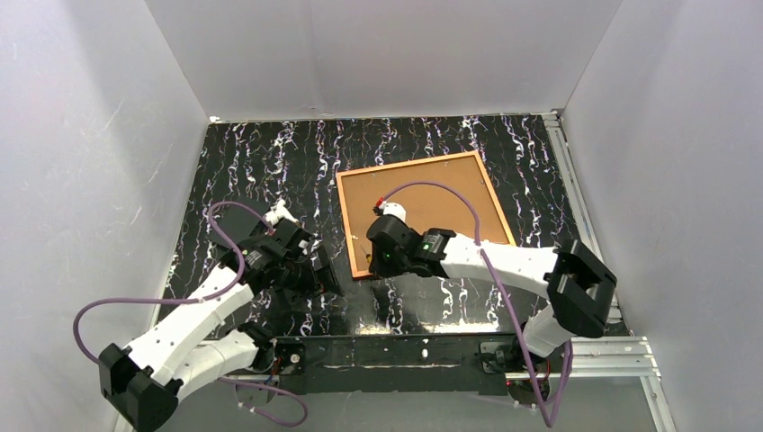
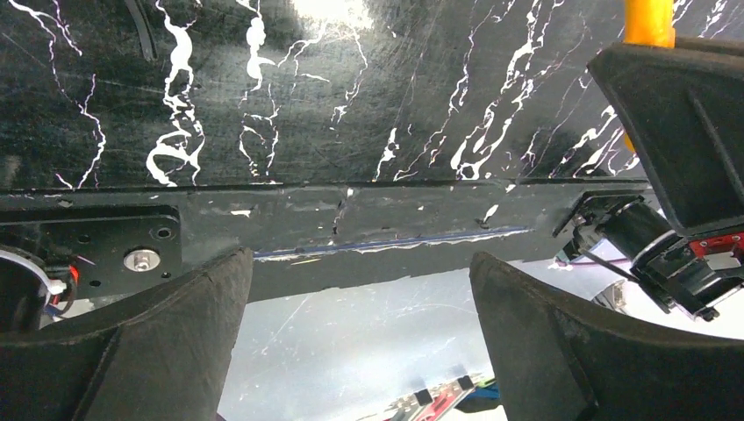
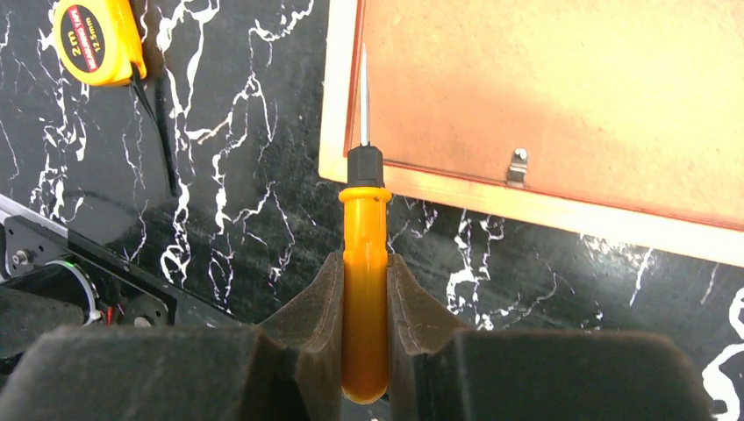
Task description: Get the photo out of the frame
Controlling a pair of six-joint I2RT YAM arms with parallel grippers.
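We see right gripper pinching screwdriver, tip ahead seemingly at seam of photo and frame; left gripper spread, empty: frame may slide, tip gouge.

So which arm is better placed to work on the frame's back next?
Right. The right gripper is shut on an orange-handled screwdriver whose tip lies over a corner of the frame, near a metal tab. The left gripper is open, empty, and off the frame over the table.
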